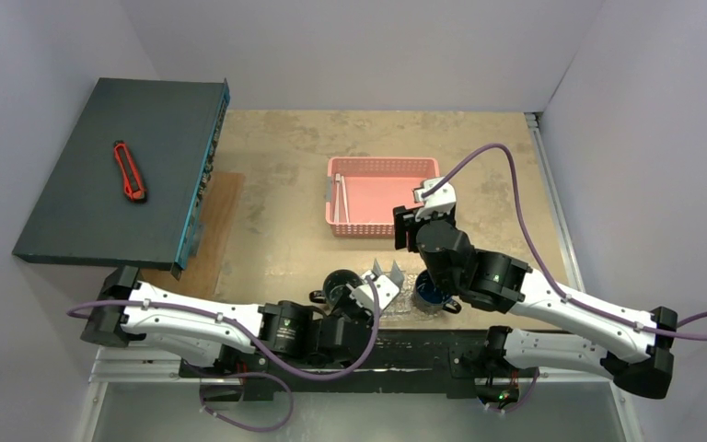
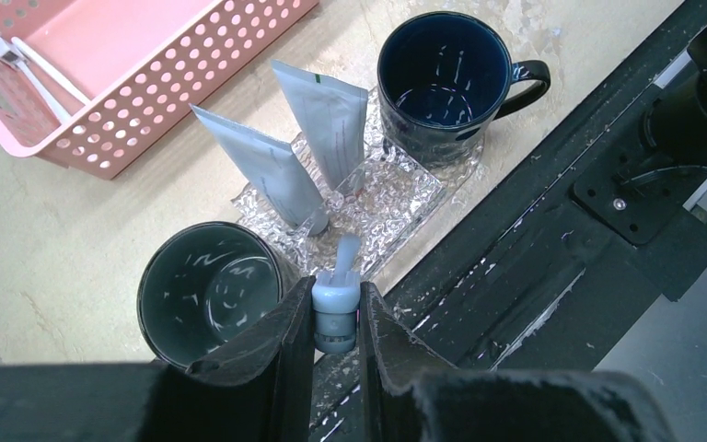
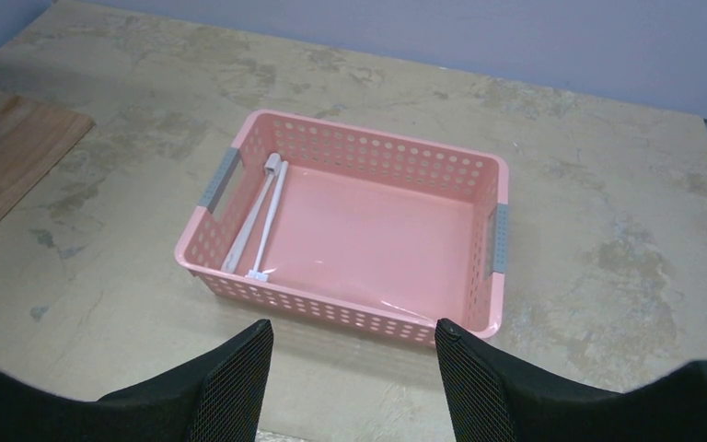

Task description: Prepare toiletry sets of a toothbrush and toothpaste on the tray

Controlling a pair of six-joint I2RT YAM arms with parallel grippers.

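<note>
Your left gripper [image 2: 336, 299] is clamped tight on the thick end of a pale-blue toothbrush [image 2: 336, 311], whose slim end points to 12 o'clock over the near edge of the tray [image 2: 396, 198]. In the left wrist view the tray carries two silvery-grey tubes [image 2: 267, 170], with the dark green mug [image 2: 204, 293] at its 8 o'clock and the blue mug [image 2: 442, 74] at its 1 o'clock. Your right gripper [image 3: 352, 331] hovers with jaws spread wide and nothing held; the pink basket [image 3: 359, 308] is at its 12 o'clock, and two slim toothbrushes [image 3: 258, 221] lie along the basket's 9 o'clock wall.
</note>
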